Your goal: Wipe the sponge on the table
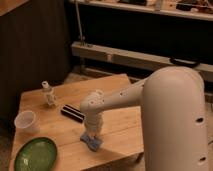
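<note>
The blue sponge (92, 142) lies flat on the wooden table (122, 117) near its front edge. My white arm reaches in from the right and bends down over it. The gripper (93, 134) points straight down onto the sponge, its fingers closed on it. The sponge's front, left and right edges show below the gripper.
A black striped block (73, 113) lies just behind the gripper. A small white bottle (48, 94) stands at the back left. A clear plastic cup (26, 121) sits at the left, and a green plate (35, 154) at the front left corner. Shelving runs behind the table.
</note>
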Available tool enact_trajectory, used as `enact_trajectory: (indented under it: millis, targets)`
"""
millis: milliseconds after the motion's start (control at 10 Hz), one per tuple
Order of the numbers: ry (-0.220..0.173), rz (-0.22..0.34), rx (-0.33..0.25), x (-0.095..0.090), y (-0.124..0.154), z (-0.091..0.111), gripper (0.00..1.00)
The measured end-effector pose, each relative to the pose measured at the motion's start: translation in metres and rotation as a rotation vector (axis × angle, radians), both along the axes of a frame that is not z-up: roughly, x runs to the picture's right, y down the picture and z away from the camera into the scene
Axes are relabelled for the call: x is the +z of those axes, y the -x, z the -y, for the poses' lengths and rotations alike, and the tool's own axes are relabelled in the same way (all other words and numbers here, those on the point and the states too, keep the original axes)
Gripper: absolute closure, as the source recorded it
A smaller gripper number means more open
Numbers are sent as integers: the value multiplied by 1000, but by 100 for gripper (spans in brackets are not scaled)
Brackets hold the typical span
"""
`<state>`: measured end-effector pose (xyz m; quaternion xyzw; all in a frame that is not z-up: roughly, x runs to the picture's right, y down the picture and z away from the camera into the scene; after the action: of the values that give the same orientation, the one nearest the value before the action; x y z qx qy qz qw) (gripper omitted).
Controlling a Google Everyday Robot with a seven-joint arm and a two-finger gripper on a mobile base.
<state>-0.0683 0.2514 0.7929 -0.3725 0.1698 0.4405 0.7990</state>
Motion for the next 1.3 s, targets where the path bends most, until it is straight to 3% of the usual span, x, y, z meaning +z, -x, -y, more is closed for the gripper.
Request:
enact_trajectory:
  millis: [400, 600, 900, 1300]
  targets:
    - [-4, -32, 8, 4, -6, 7, 100]
    - [-46, -90, 17, 20, -23, 36, 100]
    - [-69, -154, 28, 36, -41, 63, 100]
    - [-53, -234, 29, 40, -70, 55, 100]
